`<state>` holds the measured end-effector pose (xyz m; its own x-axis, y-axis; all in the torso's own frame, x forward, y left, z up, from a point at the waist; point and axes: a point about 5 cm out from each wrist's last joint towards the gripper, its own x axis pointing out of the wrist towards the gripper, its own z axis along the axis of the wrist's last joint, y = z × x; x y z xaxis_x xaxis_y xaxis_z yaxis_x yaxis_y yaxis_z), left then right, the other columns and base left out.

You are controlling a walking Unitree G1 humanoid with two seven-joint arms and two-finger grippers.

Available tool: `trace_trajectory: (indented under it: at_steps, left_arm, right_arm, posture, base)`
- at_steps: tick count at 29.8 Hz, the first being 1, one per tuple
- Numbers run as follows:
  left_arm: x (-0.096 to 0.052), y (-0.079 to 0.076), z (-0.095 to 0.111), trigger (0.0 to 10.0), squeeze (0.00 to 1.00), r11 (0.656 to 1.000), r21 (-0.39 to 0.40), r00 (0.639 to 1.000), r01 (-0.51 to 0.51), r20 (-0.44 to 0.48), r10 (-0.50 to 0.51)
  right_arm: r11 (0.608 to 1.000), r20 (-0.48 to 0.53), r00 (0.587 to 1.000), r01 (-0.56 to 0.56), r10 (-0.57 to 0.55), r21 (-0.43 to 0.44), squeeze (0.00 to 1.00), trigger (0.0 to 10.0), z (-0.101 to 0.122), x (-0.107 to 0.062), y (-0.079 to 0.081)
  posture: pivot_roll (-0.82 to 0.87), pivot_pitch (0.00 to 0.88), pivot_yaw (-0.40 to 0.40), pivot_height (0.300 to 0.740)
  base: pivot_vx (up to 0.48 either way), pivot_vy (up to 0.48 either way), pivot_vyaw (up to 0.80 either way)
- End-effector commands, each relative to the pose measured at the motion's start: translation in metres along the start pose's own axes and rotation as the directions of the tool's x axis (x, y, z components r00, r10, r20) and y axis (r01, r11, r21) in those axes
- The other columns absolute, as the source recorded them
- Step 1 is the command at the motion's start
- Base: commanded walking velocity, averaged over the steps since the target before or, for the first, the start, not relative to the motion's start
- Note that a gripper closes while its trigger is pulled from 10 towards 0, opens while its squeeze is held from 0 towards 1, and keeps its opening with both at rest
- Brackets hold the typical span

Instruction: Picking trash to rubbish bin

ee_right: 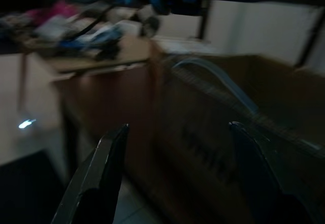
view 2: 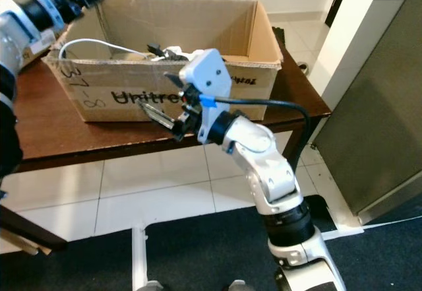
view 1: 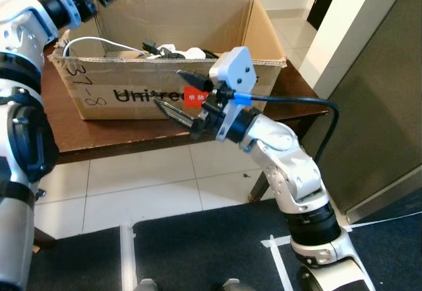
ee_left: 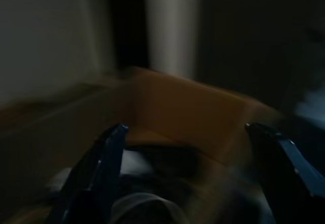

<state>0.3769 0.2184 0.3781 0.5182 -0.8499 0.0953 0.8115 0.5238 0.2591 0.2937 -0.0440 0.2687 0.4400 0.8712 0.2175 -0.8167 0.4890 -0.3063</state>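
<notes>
An open cardboard box (view 1: 165, 73) sits on a dark wooden table (view 1: 92, 136), and everything here is best placed against that box. Inside it lie a white cable (view 1: 99, 42), some black cord and a white block-like item (view 1: 191, 53), all heaped against the near wall; which of these counts as trash cannot be told, and nothing that looks like a rubbish bin is anywhere around the box.

The right gripper (view 1: 181, 93) hangs just in front of the box's printed near wall, outside it, with its two fingers spread well apart and nothing between them (the right wrist view confirms the wide gap, with the box front beyond). The left gripper (ee_left: 203, 178) is raised at the box's far left corner, pointing roughly level; its fingers (ee_left: 104, 168) stand wide open too, empty, above the dark and pale heap inside.

The main risk, as I judge it, is the tangle: a pinch on one cord could drag the whole bundle up, or snag it on the box rim and pull the light box across the table toward the edge. The right gripper is also close enough to the near wall that a forward push might shove or dent the cardboard rather than clear the rim.

Both wrist views are dark and smeared, so the box contents stay vague. The far inner floor of the box is hidden by its own walls.
</notes>
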Motion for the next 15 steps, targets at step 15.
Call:
trace_trajectory:
  at_steps: [15]
  left_arm:
    - [-0.037, -0.099, -0.165, 10.0, 0.0, 0.919, -0.376, 0.948, 0.115, -0.236, -0.214]
  right_arm:
    - [0.992, -0.345, 0.935, -0.04, 0.08, 0.123, 0.0, 10.0, -0.083, -0.049, 0.023]
  posture:
    - [-0.01, 0.104, -0.002, 0.74]
  base:
    - [0.0, 0.0, 0.0]
